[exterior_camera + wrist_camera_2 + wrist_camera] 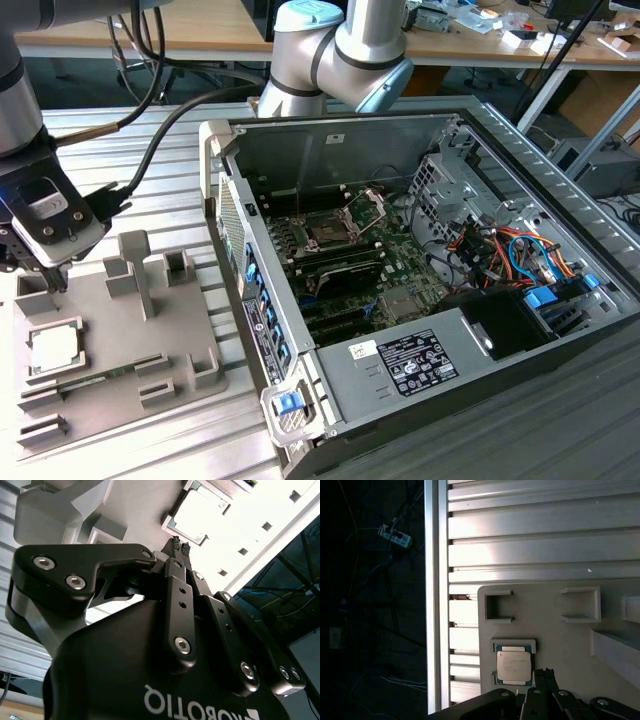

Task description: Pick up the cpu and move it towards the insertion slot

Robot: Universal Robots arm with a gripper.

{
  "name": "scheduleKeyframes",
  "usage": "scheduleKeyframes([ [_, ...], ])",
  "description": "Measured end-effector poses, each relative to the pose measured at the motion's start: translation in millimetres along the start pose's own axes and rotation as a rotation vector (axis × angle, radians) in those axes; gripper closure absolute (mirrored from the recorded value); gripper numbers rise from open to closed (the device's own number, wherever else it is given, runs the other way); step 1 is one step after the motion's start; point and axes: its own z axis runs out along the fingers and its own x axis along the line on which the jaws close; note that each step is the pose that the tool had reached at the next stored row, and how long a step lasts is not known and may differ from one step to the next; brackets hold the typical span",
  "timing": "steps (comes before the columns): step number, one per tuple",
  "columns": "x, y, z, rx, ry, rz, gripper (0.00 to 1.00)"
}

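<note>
The cpu (pixel 55 348) is a pale square chip lying flat in a framed pocket of a grey holder plate (pixel 115 325) on the exterior view's left. It also appears as the cpu (pixel 513 666) in the first wrist view and the bright cpu (pixel 200 515) in the second. My gripper (pixel 58 280) hovers just above the plate, beside the chip and apart from it. Its fingertips (pixel 176 543) are pressed together, shut on nothing. The gripper (pixel 545 673) tip points down next to the chip's edge. The insertion slot (pixel 330 228), with a dark centre and raised metal bracket, sits on the motherboard inside the open case.
The open computer case (pixel 330 150) lies on the exterior view's right, with cables (pixel 510 250) and a drive cage inside. Grey posts (pixel 135 265) rise from the holder plate. A green memory stick (pixel 95 378) lies beside the cpu pocket. A ribbed metal table (pixel 540 535) underlies everything.
</note>
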Motion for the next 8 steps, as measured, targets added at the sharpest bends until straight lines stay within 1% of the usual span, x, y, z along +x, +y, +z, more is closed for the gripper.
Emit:
scheduleKeyframes([
  [8,0.8,0.0,1.4,0.0004,0.0000,0.000,0.89],
])
